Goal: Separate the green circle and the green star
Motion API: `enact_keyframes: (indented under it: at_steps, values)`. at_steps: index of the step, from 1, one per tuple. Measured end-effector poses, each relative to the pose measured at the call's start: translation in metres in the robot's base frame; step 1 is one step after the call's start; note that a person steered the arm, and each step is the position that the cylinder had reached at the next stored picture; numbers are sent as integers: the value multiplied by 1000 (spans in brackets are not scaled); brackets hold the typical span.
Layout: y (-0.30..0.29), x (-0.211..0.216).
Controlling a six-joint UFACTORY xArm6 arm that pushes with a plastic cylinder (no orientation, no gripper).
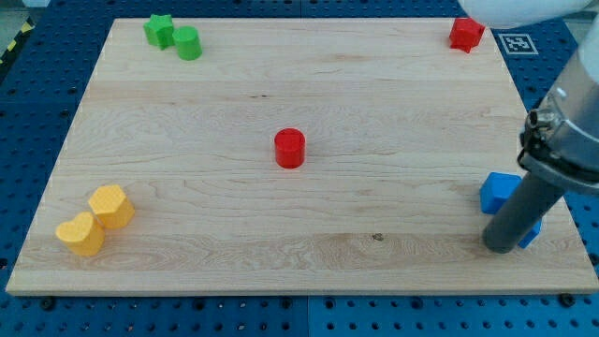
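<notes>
Green star (160,30) and green circle (188,43) sit touching at the surface's (281,234) upper left. My tip (501,245) rests lower right beside a blue block (500,191). No claw fitted; no readable writing.

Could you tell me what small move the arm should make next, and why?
Probably sweep my tip toward the view's top left: it sits by the blue blocks at the lower right, far from the green star and green circle, which still touch.

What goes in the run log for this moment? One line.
tip: bottom right, by blue blocks | green star and green circle: touching, top left | separation: not started
</notes>
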State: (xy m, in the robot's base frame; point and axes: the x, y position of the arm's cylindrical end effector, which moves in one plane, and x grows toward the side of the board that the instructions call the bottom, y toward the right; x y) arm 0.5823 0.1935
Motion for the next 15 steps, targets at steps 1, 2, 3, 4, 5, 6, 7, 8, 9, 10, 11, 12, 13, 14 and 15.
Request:
enact_keyframes:
  at_steps: [1,2,3,4,5,6,7,8,9,10,11,12,13,14,15]
  values:
    - [-52,-6]
    - [-72,-53]
    - [-64,-100]
    - [-26,-120]
    - [13,-120]
    - [21,-120]
    - [21,-120]
    - [2,-131]
    - [-35,-171]
    - [-110,-213]
    - [-207,-238]
    - [-303,-253]
    - [-394,-274]
    - [-404,-280]
    - [-404,-304]
